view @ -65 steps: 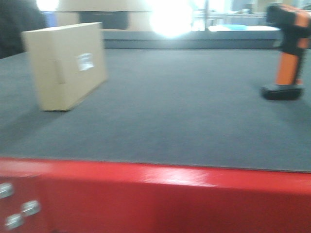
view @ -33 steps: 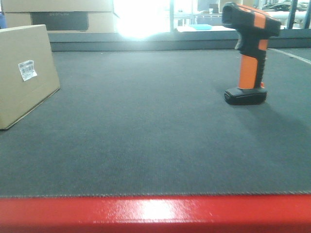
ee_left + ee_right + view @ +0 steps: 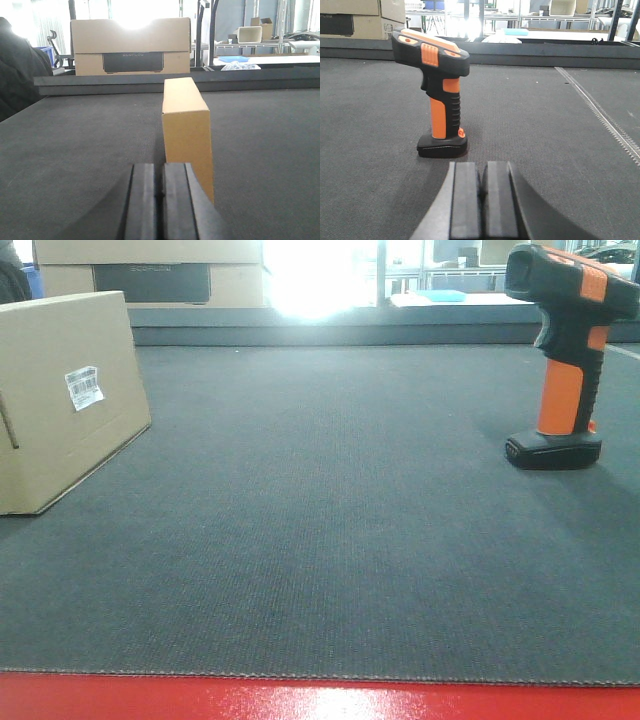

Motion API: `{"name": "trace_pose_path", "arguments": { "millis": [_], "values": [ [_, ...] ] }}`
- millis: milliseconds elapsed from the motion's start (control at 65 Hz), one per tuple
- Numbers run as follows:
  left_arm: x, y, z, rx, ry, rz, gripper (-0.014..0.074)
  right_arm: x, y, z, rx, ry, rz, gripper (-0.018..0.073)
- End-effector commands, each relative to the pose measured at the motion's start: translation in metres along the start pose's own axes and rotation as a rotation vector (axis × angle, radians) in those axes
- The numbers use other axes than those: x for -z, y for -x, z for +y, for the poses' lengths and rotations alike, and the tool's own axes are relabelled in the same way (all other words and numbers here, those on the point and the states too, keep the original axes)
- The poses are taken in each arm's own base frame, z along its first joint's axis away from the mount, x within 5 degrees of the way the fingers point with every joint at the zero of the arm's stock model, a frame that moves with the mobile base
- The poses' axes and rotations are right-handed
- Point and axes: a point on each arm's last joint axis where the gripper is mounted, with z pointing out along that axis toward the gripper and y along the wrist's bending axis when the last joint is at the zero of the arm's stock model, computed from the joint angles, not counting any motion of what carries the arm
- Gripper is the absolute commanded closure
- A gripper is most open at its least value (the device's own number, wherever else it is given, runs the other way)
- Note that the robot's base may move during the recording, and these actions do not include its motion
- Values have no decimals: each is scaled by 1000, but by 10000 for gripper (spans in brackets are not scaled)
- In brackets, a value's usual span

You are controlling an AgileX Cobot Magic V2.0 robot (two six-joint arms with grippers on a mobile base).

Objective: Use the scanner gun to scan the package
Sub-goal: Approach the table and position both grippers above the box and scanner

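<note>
A tan cardboard package [image 3: 60, 400] with a white barcode label [image 3: 84, 387] stands on edge at the left of the dark grey belt [image 3: 320, 530]. In the left wrist view its narrow end [image 3: 186, 137] faces me, just ahead and slightly right of my left gripper [image 3: 160, 172], which is shut and empty. An orange and black scanner gun [image 3: 560, 355] stands upright on its base at the right. In the right wrist view the scanner gun [image 3: 437, 92] stands ahead and slightly left of my right gripper [image 3: 484, 170], shut and empty. Neither gripper shows in the front view.
A red frame edge [image 3: 320, 700] runs along the near side of the belt. A raised dark rail [image 3: 330, 332] bounds the far side. A large cardboard box [image 3: 131, 46] with a dark panel stands beyond it. A seam strip [image 3: 600, 112] crosses the belt at the right.
The front view has shifted: the package and scanner gun slid left across the view, then back a little to the right. The earliest frame was blurred. Both things stand where they were on the belt.
</note>
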Motion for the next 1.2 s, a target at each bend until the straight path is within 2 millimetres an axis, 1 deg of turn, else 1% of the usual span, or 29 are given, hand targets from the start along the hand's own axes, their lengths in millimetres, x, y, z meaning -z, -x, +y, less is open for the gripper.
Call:
{"name": "trace_pose_path", "arguments": {
  "millis": [0,892,1184],
  "values": [
    [0,3,0,9,-3,-25,707,0,2,0,3,-1,-25,713],
    [0,4,0,9,-3,-32,707,0,2,0,3,-1,-27,713],
    [1,7,0,9,-1,-71,707,1,8,-1,3,-7,-92,713]
  ]
}}
